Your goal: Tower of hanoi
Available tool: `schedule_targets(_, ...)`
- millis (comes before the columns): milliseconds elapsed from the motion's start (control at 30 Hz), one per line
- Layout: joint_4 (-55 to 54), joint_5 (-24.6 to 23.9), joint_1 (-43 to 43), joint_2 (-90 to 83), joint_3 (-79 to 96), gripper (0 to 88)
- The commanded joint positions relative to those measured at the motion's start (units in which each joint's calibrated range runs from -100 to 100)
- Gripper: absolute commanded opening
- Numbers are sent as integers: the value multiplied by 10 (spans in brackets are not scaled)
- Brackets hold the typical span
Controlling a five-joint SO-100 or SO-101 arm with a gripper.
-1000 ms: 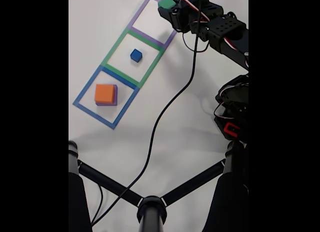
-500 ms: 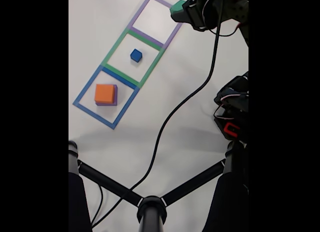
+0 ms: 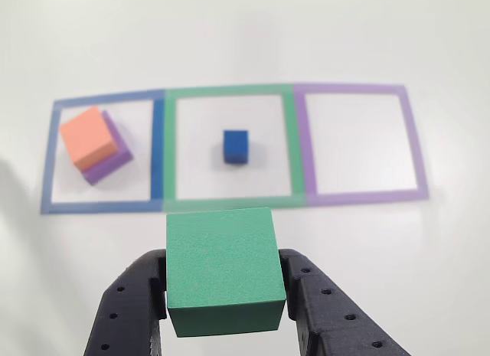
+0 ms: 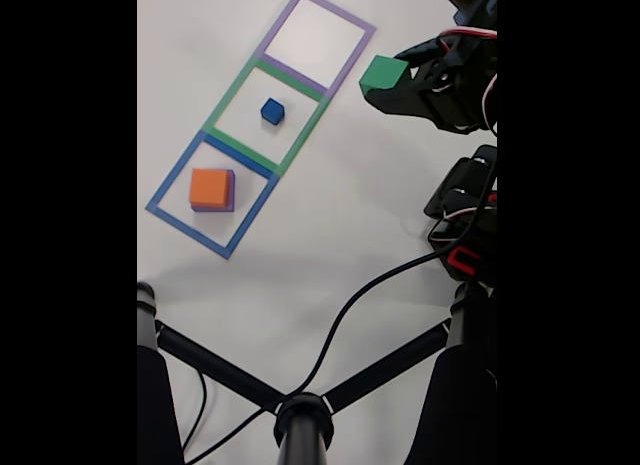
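Observation:
My gripper (image 3: 224,295) (image 4: 388,77) is shut on a green cube (image 3: 223,270) (image 4: 382,73), held in the air beside the row of taped squares. An orange cube (image 3: 90,137) (image 4: 208,186) lies on top of a purple cube (image 3: 111,157) (image 4: 230,192) inside the blue square (image 3: 158,149) (image 4: 170,185). A small blue cube (image 3: 236,146) (image 4: 272,110) sits in the middle of the green square (image 3: 289,142) (image 4: 232,90). The purple square (image 3: 413,149) (image 4: 340,15) has nothing in it.
The white table (image 4: 330,225) carries the three taped squares in a row. The arm's black base with its wires (image 4: 465,225) stands at the right in the fixed view. A black stand with spread legs (image 4: 300,415) and a black cable (image 4: 350,315) occupy the near side.
The arm has swung away from the purple square's far corner, carrying the green cube to the right and toward the base. The cable has shifted with it. The other cubes have not moved.

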Motion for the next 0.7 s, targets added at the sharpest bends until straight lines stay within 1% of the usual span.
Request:
schedule_targets(0, 3, 0, -34, -2, -22, 72)
schedule_targets(167, -32, 0, -86, -4, 18, 73)
schedule_targets(267, -96, 0, -114, -13, 88, 74)
schedule_targets(333, -158, 0, -127, -20, 153, 76)
schedule_targets(567, -465, 0, -160, -24, 419, 82)
schedule_targets(667, -637, 0, -178, -11, 536, 80)
